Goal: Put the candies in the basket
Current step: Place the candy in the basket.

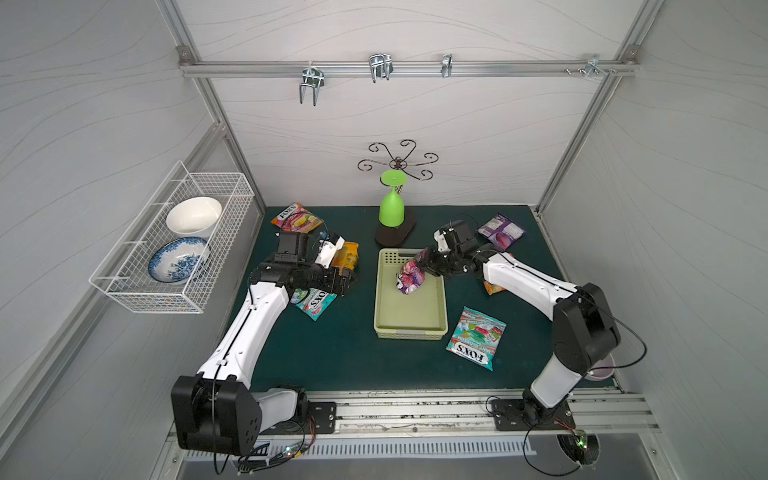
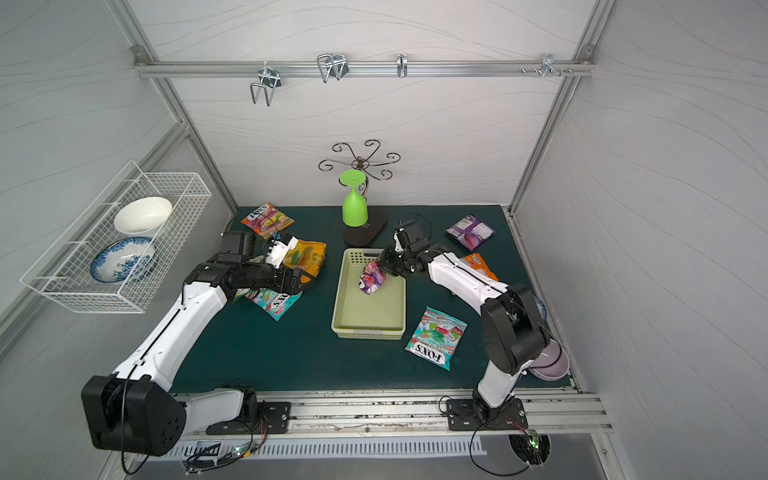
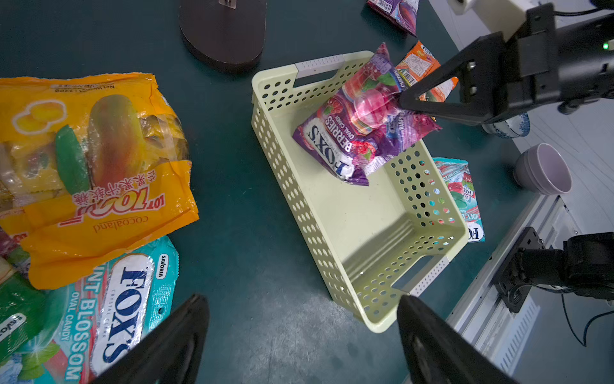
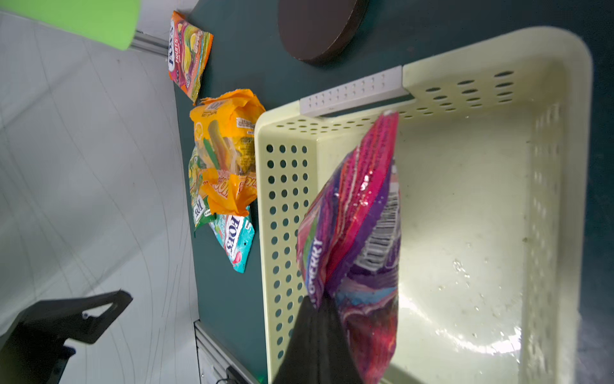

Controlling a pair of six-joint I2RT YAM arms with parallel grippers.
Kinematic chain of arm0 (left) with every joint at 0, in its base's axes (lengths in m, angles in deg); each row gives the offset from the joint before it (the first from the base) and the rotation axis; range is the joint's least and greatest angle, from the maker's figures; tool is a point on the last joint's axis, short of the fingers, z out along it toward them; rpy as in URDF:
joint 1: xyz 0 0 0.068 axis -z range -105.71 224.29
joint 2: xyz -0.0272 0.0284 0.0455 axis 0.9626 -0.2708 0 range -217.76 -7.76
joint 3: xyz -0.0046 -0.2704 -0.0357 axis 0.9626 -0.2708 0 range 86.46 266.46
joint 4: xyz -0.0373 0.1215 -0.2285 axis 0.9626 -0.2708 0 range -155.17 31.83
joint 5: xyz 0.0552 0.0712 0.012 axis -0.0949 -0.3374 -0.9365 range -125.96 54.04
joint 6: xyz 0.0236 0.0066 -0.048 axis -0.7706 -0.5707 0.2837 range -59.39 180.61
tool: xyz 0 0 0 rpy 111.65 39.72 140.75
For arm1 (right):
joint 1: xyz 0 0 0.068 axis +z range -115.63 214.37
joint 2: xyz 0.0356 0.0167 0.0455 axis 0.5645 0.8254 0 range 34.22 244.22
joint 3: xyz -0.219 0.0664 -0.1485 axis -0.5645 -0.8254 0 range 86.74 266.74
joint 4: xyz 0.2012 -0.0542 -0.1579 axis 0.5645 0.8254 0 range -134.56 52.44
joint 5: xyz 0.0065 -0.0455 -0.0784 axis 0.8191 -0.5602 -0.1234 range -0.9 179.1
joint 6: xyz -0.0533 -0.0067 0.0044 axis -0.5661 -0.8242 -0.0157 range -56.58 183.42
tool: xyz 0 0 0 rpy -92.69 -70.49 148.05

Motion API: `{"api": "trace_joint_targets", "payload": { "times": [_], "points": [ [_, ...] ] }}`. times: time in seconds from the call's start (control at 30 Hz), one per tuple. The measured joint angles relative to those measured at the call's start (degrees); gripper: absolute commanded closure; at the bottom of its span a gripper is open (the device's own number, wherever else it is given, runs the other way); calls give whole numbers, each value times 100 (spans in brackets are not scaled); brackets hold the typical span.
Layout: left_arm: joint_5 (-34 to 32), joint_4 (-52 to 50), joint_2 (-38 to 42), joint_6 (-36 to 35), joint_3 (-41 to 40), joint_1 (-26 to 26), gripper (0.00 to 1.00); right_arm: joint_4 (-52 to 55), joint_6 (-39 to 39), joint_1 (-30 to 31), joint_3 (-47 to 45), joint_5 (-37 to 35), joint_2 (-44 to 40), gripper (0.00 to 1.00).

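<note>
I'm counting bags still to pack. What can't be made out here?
Orange bag: in a top view, mostly hidden under the right arm.
Teal bag: in a top view, half covered by the left arm.
Green bag: left wrist view, under the yellow bag and cut by the edge.
Berry bag in the right claw: no view shows whether it touches the basket floor.

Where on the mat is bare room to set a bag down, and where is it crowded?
Free: the strip of mat between the basket and the front rail; the lane between the basket and the teal bag. Crowded: the orange bag and teal bag overlap beside the left gripper; the mint bag lies near the basket's corner.
</note>
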Motion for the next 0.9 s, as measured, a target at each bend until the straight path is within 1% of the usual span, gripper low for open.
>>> {"api": "trace_joint_targets", "payload": {
  "times": [0.17, 0.33, 0.4, 0.43, 0.57, 0.7, 0.8, 0.9],
  "points": [
    [0, -2, 2, 13, 0, 0, 7, -358, 114, 50, 205, -35, 354, 100],
    [4, -2, 2, 13, 0, 0, 7, -446, -50, 111, 264, -13, 623, 73],
    [2, -2, 2, 13, 0, 0, 7, -367, -192, 111, 170, -17, 640, 66],
    [4, -4, 2, 13, 0, 0, 7, -293, -269, 111, 98, -37, 621, 64],
    [9, 4, 2, 13, 0, 0, 7, 127, -706, 111, -160, -238, 457, 61],
    [9, -2, 2, 13, 0, 0, 7, 599, -1228, 153, -170, -658, 90, 61],
    [9, 0, 2, 13, 0, 0, 7, 745, -1626, 319, 42, -979, -76, 61],
    [9, -4, 2, 13, 0, 0, 7, 817, -2006, 586, 487, -1193, 61, 62]
  ]
}}
